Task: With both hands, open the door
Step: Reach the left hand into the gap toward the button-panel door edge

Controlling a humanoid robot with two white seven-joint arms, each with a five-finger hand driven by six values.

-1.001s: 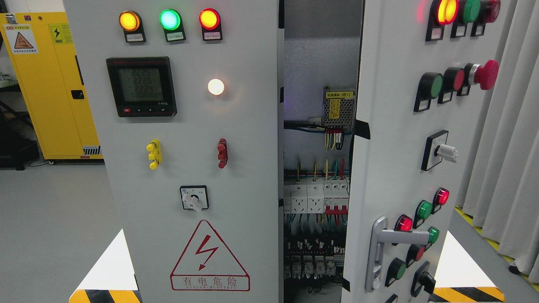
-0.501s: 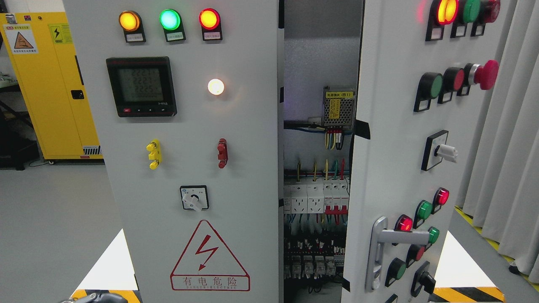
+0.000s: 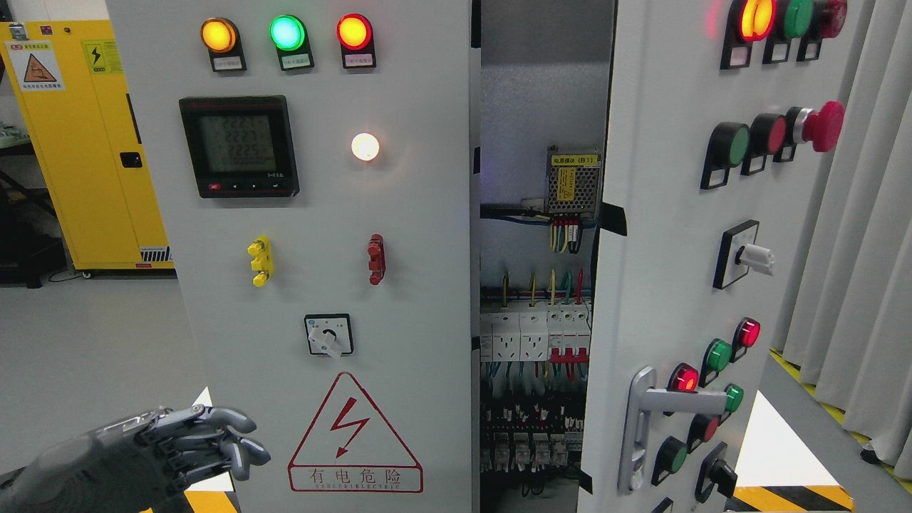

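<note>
Your left hand (image 3: 178,449), fingers loosely bent and empty, sits low beside the left door (image 3: 320,249); the right door (image 3: 670,285), ajar, exposes live wiring (image 3: 534,356). Risk: fingers straying into that gap, or bumping the selector switch (image 3: 328,335). Your right hand is out of view; the door bottoms are cut off.

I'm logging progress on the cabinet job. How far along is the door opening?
Done: the right door already stands ajar, showing the breakers and wiring inside. In hand: the left hand hovers at the lower left by the left door, fingers loosely curled, holding nothing. Left: neither door is swung wide; the door handle is untouched, and the right hand is out of view.
</note>
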